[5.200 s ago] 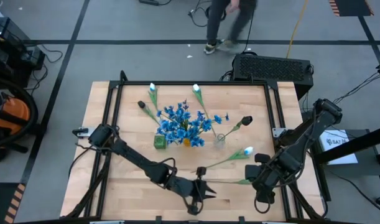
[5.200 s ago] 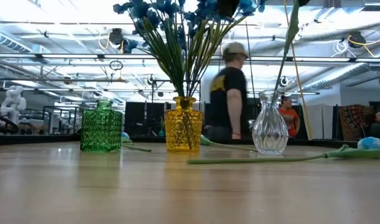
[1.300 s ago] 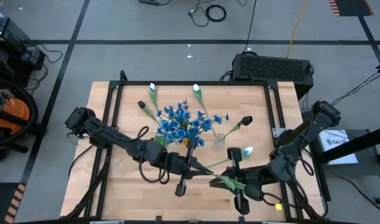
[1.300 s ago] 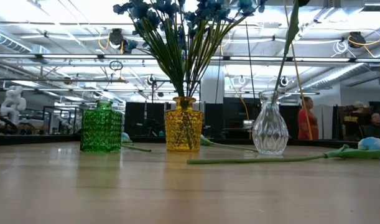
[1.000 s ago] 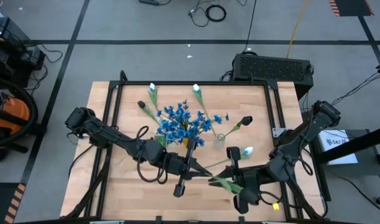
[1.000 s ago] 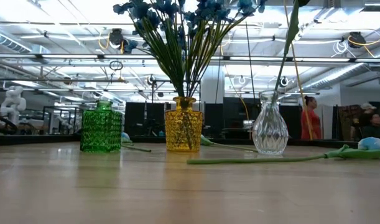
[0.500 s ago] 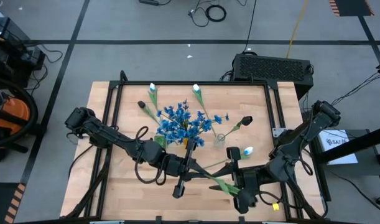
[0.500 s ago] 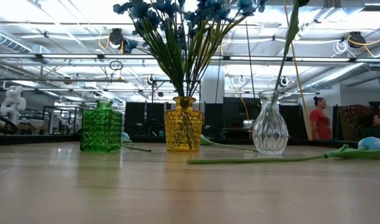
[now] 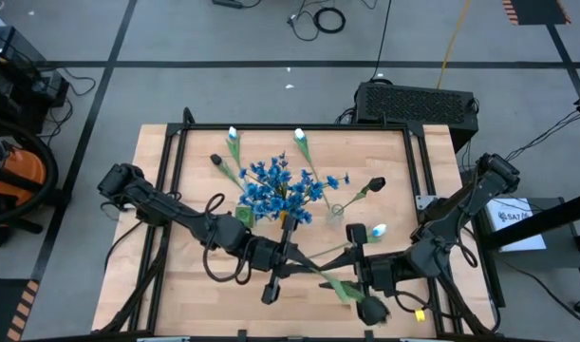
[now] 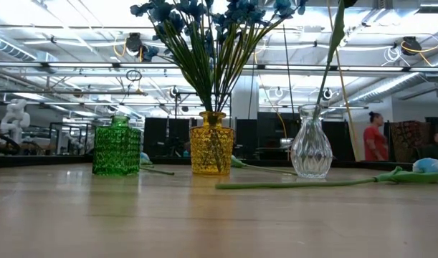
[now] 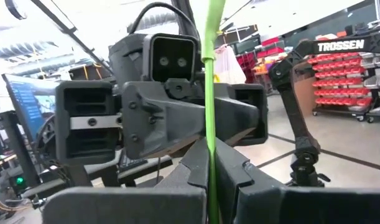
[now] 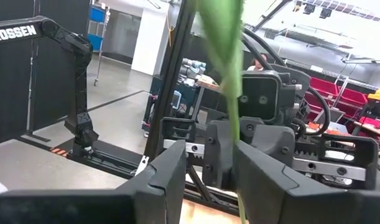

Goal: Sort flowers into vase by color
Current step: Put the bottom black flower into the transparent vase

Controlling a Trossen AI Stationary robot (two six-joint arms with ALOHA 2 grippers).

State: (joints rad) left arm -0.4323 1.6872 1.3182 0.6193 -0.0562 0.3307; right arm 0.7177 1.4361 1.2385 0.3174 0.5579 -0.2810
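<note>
My left gripper (image 9: 291, 255) is at mid-table, near side, shut on a thin green stem (image 9: 318, 272). The stem slants toward the near right and carries a green leaf (image 9: 339, 288). I cannot make out its flower head. My right gripper (image 9: 356, 283) faces the left one and is open. In the right wrist view the stem (image 12: 233, 106) passes between its fingers (image 12: 209, 183), and whether it touches them I cannot tell. Blue clusters (image 9: 275, 185) stand in the yellow vase (image 10: 211, 147). A dark bud's stem stands in the glass vase (image 10: 311, 147). A white tulip (image 9: 377, 231) lies flat on the table. My left gripper pinches the thin green stem (image 11: 209, 134) between its two fingers (image 11: 196, 168). It comes level from the table's left. The stem is lifted clear of the table and runs on past the fingertips toward my right gripper.
The green vase (image 10: 117, 149) stands left of the yellow one. At the far side, two white tulips (image 9: 233, 135) (image 9: 299, 136) and a dark bud (image 9: 215, 160) lie on the table. People move in the room behind (image 10: 374, 136). The near-left tabletop (image 9: 195, 294) is bare wood.
The held stem's leafy free end has swung a little toward the near edge. My left gripper has drifted slightly toward the table's left and near edge, still shut on the stem. A person in the background has walked to the right.
</note>
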